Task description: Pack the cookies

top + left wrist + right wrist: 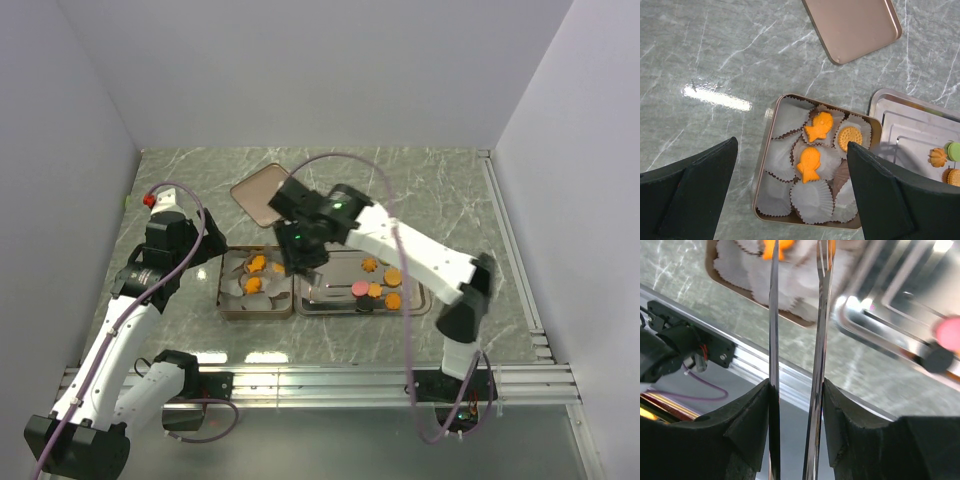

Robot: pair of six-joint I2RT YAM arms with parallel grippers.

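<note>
Three orange cookies lie in white paper cups in the bronze box (222,290): two fish shapes (819,126) (809,164) and a round one (849,137). More cookies lie on the silver tray (310,305), among them a pink one (359,288), a dark one (935,359), a green one (954,150) and orange ones (392,277). My left gripper (792,200) is open and empty to the left of the box. My right gripper (797,405) is shut on metal tongs (817,340), which reach over the box's right edge. The tong tips are out of view.
The box's bronze lid (262,192) lies on the marble table behind the box. The box and the tray sit side by side and almost touch. An aluminium rail (330,380) runs along the near table edge. White walls stand on three sides.
</note>
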